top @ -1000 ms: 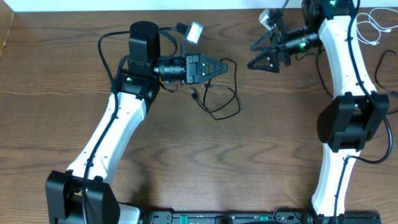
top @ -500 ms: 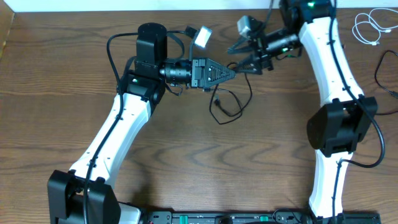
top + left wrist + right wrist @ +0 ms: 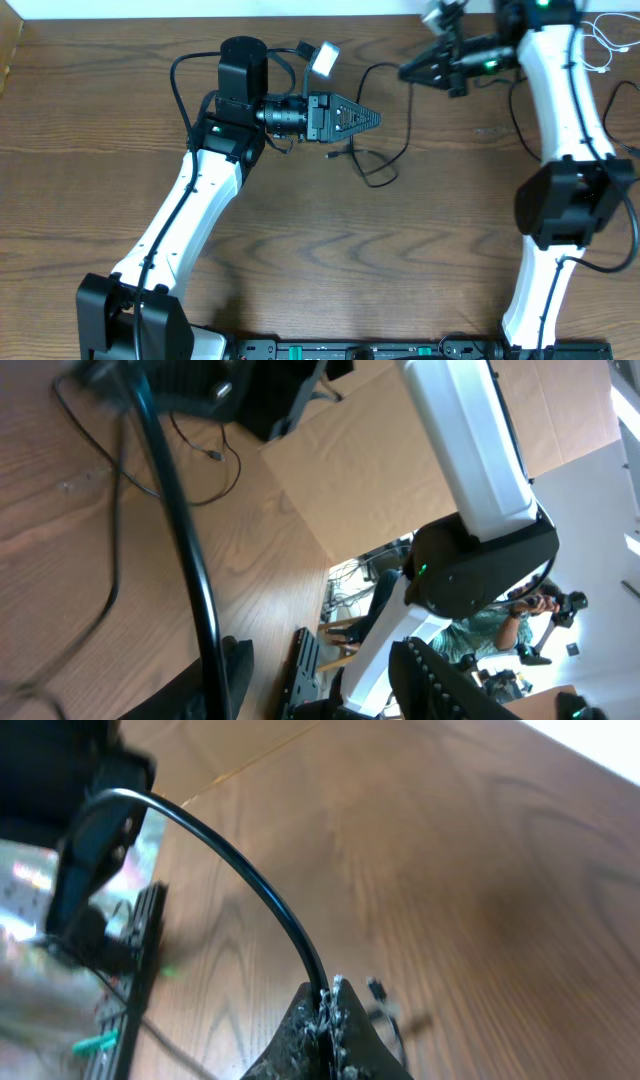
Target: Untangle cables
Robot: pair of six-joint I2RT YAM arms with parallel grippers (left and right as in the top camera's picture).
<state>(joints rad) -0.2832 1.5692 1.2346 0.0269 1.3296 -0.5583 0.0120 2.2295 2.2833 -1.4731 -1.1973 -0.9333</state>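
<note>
— Black cable (image 3: 252,882), which pincer actually had it? I couldn't work it out from the top view.

— The right pincer (image 3: 327,995), no question. It was clenched tight on the black cable, which arched up and away from its tips in the wrist shot. From there the cable swept across toward the left pincer (image 3: 378,117). The two tips were near each other, roughly facing. The slack loop (image 3: 378,183) hung above the wooden counter (image 3: 300,250) just off to one side of the left pincer's tip, with a small plug (image 3: 330,155) beside that pincer's body.

— And the left one, gripping or released?

— Released. From overhead it was just a dark wedge. Its own wrist view showed both toothed fingers (image 3: 432,678), spread apart, with the cable running fat and blurry close by. Whether it touched the cable, no idea.

— White one?

— The white cable (image 3: 603,40) was curled on the counter well behind the right pincer, past its arm and apart from the black one.
</note>
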